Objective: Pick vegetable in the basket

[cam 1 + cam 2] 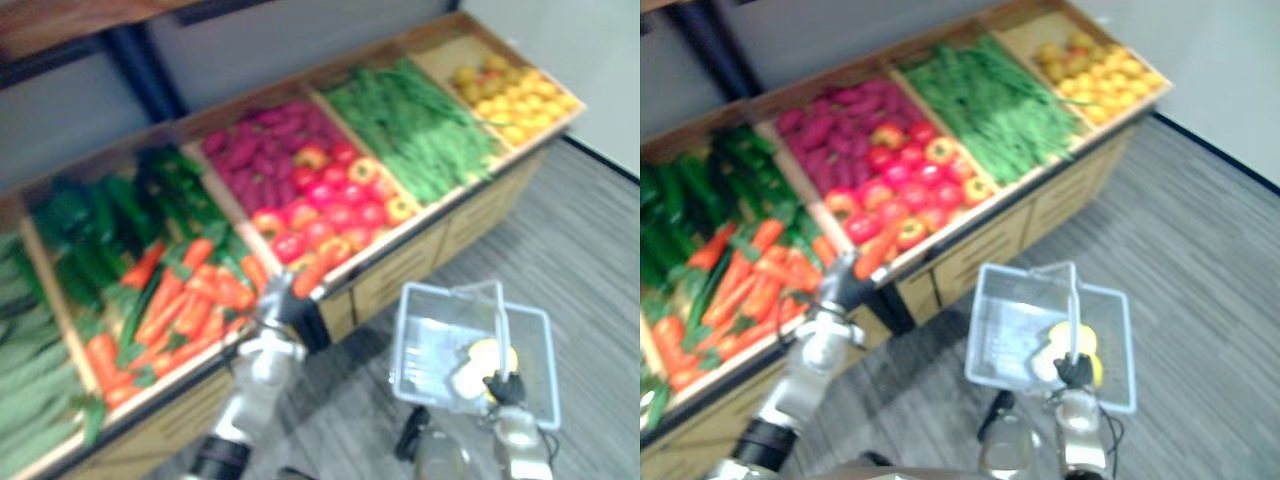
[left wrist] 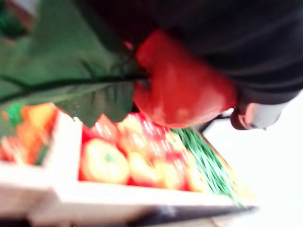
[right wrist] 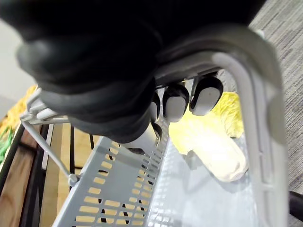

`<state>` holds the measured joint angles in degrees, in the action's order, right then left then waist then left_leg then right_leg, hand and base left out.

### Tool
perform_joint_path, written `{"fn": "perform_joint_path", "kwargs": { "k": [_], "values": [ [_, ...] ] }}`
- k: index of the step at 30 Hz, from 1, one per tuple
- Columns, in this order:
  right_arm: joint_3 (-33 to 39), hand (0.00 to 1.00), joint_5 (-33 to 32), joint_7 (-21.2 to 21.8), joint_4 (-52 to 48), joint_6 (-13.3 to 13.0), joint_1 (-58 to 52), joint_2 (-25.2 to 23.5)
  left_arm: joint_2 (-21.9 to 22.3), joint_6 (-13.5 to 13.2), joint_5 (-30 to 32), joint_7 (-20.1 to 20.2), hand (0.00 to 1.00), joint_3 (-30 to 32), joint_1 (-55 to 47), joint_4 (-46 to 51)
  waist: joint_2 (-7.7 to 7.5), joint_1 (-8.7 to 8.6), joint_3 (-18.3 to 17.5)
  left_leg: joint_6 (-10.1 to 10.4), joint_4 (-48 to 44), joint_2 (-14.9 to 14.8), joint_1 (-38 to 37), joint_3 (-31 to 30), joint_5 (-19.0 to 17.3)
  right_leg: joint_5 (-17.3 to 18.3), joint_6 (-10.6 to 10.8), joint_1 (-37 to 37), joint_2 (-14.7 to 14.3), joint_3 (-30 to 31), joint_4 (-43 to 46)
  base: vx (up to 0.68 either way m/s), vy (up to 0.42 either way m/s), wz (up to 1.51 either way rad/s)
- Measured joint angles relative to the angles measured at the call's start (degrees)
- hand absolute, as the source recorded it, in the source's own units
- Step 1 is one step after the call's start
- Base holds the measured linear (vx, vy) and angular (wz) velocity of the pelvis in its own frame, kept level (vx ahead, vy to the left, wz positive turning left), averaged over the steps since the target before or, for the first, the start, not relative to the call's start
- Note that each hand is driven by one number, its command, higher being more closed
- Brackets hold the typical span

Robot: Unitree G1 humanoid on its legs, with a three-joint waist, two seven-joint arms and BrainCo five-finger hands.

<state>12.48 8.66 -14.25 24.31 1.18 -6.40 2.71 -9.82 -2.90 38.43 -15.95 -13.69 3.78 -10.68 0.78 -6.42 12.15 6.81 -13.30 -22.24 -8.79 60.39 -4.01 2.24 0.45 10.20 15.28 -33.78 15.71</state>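
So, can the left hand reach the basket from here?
Probably yes: the left hand, holding an orange-red vegetable, has only floor between it and the open-topped basket hanging from the right hand.

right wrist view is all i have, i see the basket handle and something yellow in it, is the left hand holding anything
Observer: Yes, the left hand is shut on what looks like an orange carrot with a green top.
Operator: where is it compared to the basket
Observer: The hand is at the front edge of the produce stand. The basket hangs to its right over the floor, apart from the carrot.
Operator: which bin is it next to
Observer: It sits near the divider between the bin of carrots and the bin of red and yellow tomatoes.
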Motion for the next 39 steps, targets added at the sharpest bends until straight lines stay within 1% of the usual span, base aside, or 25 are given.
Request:
{"fn": "perform_joint_path", "kwargs": {
  "k": [1, 2, 3, 4, 5, 6, 7, 9, 10, 11, 12, 13, 14, 15, 17, 20, 21, 23, 24, 26, 28, 29, 31, 33, 39],
  "values": [
    [-0.8, 1.0, 0.1, 0.2, -2.1, 0.0, -1.2, 0.1, 1.6, -0.6, 0.0, 1.2, 1.0, -1.9, -0.1, -2.5, 0.69, -0.94, 0.0, -2.7, -4.6, -2.9, -0.5, -0.2, -1.4, 1.5, -0.1, 0.6, -1.5, 2.2, 1.1, 0.09, -0.174, -1.0],
    [-1.3, 1.0, 0.1, 0.4, -2.8, 0.0, -1.5, 0.2, 2.1, -1.0, 0.0, 1.5, 1.0, -2.4, -0.2, -3.4, 0.95, -1.21, 0.0, -3.5, -7.4, -4.5, -0.5, -1.2, -1.3, 1.8, -0.4, 0.8, -2.5, 3.3, 1.3, 0.1, -0.149, -1.21],
    [-2.3, 1.0, 0.1, 0.7, -4.2, 0.0, -2.5, 0.2, 3.3, -1.5, -0.2, 1.9, 1.0, -2.7, -0.6, -5.3, 1.51, -1.24, -0.1, -6.0, -13.4, -7.7, 0.8, -6.8, 0.2, 2.2, -1.1, 0.7, -5.0, 5.8, 1.2, 0.11, -0.149, -1.36],
    [-4.1, 1.0, 0.0, 0.8, -5.8, 0.0, -3.7, 0.2, 4.3, -1.6, -1.4, 2.4, 1.0, -2.9, -1.6, -6.7, 2.14, -1.13, -0.4, -8.3, -19.6, -9.3, 4.1, -17.6, 1.3, 2.2, -1.7, 0.4, -7.6, 9.2, -0.1, 0.11, -0.119, -1.45],
    [-4.8, 1.0, 0.0, 0.7, -6.1, -0.1, -3.8, 0.1, 4.7, -1.6, -2.4, 2.4, 1.0, -2.9, -2.0, -7.3, 2.03, -0.94, -0.3, -6.4, -21.7, -7.8, 5.9, -23.4, -0.9, 2.0, -2.2, 0.6, -8.2, 11.2, -0.7, 0.12, -0.031, -1.52],
    [-6.6, 1.0, -0.1, 0.8, -6.1, -0.1, -3.4, 0.6, 5.3, -1.7, -3.0, 2.5, 1.0, -3.1, -2.2, -9.1, 2.13, -0.78, -0.1, -4.0, -23.7, -2.3, 9.1, -33.2, -7.2, 1.3, -3.2, 0.7, -9.2, 15.0, -2.0, 0.09, 0.031, -1.26],
    [-7.6, 1.0, -0.1, 1.0, -6.1, -0.1, -3.3, 0.6, 5.3, -1.7, -3.8, 2.5, 1.0, -3.5, -2.4, -10.0, 2.14, -0.52, -0.1, -4.0, -23.8, 0.4, 10.2, -37.0, -9.7, 1.1, -3.5, 0.7, -9.8, 17.0, -2.6, 0.13, 0.043, -1.69],
    [-12.1, 1.0, -0.1, 1.5, -6.5, -0.1, -3.1, 0.7, 5.2, -1.7, -4.5, 2.5, 1.0, -4.5, -4.6, -11.0, 2.3, 1.92, 0.1, -4.0, -20.2, 8.6, 13.1, -45.9, -15.0, 0.5, -4.4, 0.1, -13.3, 24.9, -4.5, 0.13, 0.04, -1.87],
    [-13.5, 1.0, -0.1, 1.7, -6.6, 0.0, -3.1, 0.8, 5.3, -1.7, -4.5, 2.5, 1.0, -4.6, -5.2, -11.1, 2.46, 2.34, 0.0, -4.2, -18.7, 10.4, 13.9, -49.0, -15.3, 0.3, -4.3, -0.1, -13.9, 26.6, -5.0, 0.11, 0.07, -1.88],
    [-16.1, 1.0, -0.1, 2.5, -6.6, 0.0, -2.7, 0.9, 5.3, -1.8, -4.5, 2.4, 1.0, -4.6, -6.2, -11.3, 1.49, 3.08, 0.6, -4.0, -15.6, 14.6, 15.3, -55.7, -15.6, -0.7, -4.0, 0.0, -15.3, 31.1, -6.0, 0.08, 0.113, -2.0],
    [-18.5, 1.0, -0.1, 3.3, -6.6, 0.0, -2.0, 1.2, 5.3, -1.9, -4.5, 2.3, 1.0, -4.8, -6.5, -12.5, 2.17, 4.21, 0.5, -3.6, -12.2, 18.4, 16.4, -63.0, -15.4, -1.5, -3.9, 0.0, -16.2, 35.1, -7.1, 0.07, 0.132, -2.08],
    [-19.8, 1.0, -0.1, 3.6, -6.7, -0.1, -1.8, 1.6, 5.3, -1.8, -4.5, 2.3, 1.0, -5.0, -6.6, -13.0, 2.44, 4.77, 0.5, -3.2, -9.3, 19.4, 16.7, -65.6, -14.5, -2.1, -3.0, -0.1, -16.9, 36.6, -7.9, 0.06, 0.163, -2.22],
    [-21.3, 1.0, -0.1, 4.6, -6.9, -0.1, -1.5, 1.9, 5.5, -1.8, -4.5, 2.3, 1.0, -6.0, -6.6, -13.5, 2.58, 5.27, 0.5, -3.6, -7.5, 19.3, 16.1, -65.5, -11.2, -4.0, -1.2, -0.9, -17.9, 39.4, -10.3, 0.12, 0.178, -1.57],
    [-22.0, 1.0, -0.1, 5.0, -8.7, -0.1, -2.3, 1.2, 5.3, -1.8, -4.5, 2.3, 1.0, -6.8, -5.6, -14.9, 2.19, 4.49, 0.4, -4.2, -6.0, 19.8, 15.2, -63.6, -10.9, -6.1, 0.7, -2.1, -17.1, 40.9, -12.9, 0.14, 0.19, -1.22],
    [-22.0, 1.0, -0.8, 5.9, -11.6, -0.1, -2.8, 0.8, 5.8, -1.8, -4.5, 2.3, 1.0, -8.4, -3.7, -15.3, 1.17, 3.78, 0.8, -5.8, -2.6, 21.1, 13.0, -60.4, -9.7, -7.7, 2.4, -1.7, -15.4, 43.0, -13.7, 0.16, 0.208, -0.58],
    [-22.8, 1.0, -1.4, 6.2, -12.4, -0.1, -2.8, 0.6, 6.6, -1.8, -4.5, 2.5, 1.0, -11.7, -1.7, -15.8, 0.74, 3.62, 0.8, -6.9, 1.2, 22.4, 9.8, -56.5, -8.7, -7.8, 2.8, -0.6, -14.8, 44.9, -12.4, 0.15, 0.191, -0.7],
    [-24.4, 1.0, -1.9, 6.5, -12.4, -0.1, -2.3, 0.7, 7.1, -1.8, -4.6, 2.5, 1.0, -12.4, -0.6, -16.7, 0.7, 3.51, 0.9, -7.0, 1.6, 22.2, 8.9, -54.6, -8.6, -7.8, 2.7, -0.1, -14.6, 42.7, -11.0, 0.09, 0.113, -0.68],
    [-26.6, 1.0, -2.0, 7.3, -12.3, -0.1, -1.9, 0.7, 7.4, -1.8, -4.6, 2.5, 1.0, -13.9, 0.8, -17.7, 0.41, 3.33, 1.0, -7.2, 1.7, 22.2, 7.6, -52.5, -8.4, -5.1, -0.7, 0.7, -13.4, 35.1, -7.5, 0.06, 0.059, -0.45],
    [-27.2, 1.0, -2.0, 7.4, -12.1, -0.1, -1.9, 0.7, 7.4, -1.8, -4.6, 2.5, 1.0, -15.1, 1.8, -17.9, -0.2, 3.29, 1.4, -7.2, 1.6, 22.7, 6.5, -52.2, -8.4, -2.3, -1.2, 0.7, -11.8, 30.5, -4.3, 0.02, 0.022, -0.05],
    [-28.9, 1.0, -1.9, 7.5, -12.0, -0.1, -2.0, 0.2, 7.4, -1.9, -5.1, 2.6, 1.0, -16.4, 2.1, -18.0, -0.93, 3.4, 1.3, -7.1, 1.9, 23.2, 5.3, -52.0, -8.5, -1.8, -0.5, 0.7, -11.3, 29.8, -3.0, 0.0, 0.002, -0.02],
    [-29.8, 1.0, -1.9, 8.3, -11.8, -0.1, -1.0, 0.1, 7.4, -2.2, -6.9, 2.5, 1.0, -16.2, 2.1, -18.3, -1.15, 3.83, 1.0, -7.2, 4.1, 22.5, 5.4, -51.4, -8.5, -4.5, 1.4, -0.8, -12.5, 30.2, -9.5, 0.0, -0.004, -0.18],
    [-29.9, 1.0, -1.9, 8.5, -11.6, -0.1, -0.7, 0.2, 7.3, -2.2, -6.9, 2.5, 0.0, -16.1, 2.3, -18.4, -1.2, 3.91, 1.0, -7.2, 4.7, 22.4, 5.5, -51.2, -8.5, -5.8, 1.4, -1.4, -12.9, 30.6, -11.4, 0.01, 0.003, -0.3],
    [-30.3, 1.0, -2.1, 9.1, -10.5, -0.1, -0.5, 0.3, 7.3, -2.0, -6.9, 2.6, 0.0, -16.1, 3.0, -20.9, -1.66, 4.22, 0.7, -7.2, 6.1, 22.1, 5.2, -48.5, -8.5, -10.3, 1.3, -3.8, -13.8, 32.3, -18.6, 0.02, 0.001, -0.5],
    [-30.9, 1.0, -2.5, 9.8, -10.3, 0.1, -1.5, 0.6, 7.3, -1.9, -6.9, 2.6, 0.0, -15.8, 2.8, -23.4, -1.82, 3.67, 0.6, -7.1, 6.4, 22.1, 4.0, -47.1, -8.5, -12.0, 1.3, -5.7, -14.1, 33.4, -21.8, 0.03, 0.004, -0.4],
    [-31.8, 1.0, -2.6, 11.0, -12.6, 0.1, -5.0, 0.9, 7.3, -0.7, -6.7, 2.6, 0.0, -15.1, 3.2, -28.8, -2.43, 3.29, 0.0, -6.6, 7.1, 21.5, 2.1, -46.9, -8.9, -12.1, 1.4, -6.9, -15.1, 34.4, -22.3, 0.01, 0.01, -0.11]
  ]
}}
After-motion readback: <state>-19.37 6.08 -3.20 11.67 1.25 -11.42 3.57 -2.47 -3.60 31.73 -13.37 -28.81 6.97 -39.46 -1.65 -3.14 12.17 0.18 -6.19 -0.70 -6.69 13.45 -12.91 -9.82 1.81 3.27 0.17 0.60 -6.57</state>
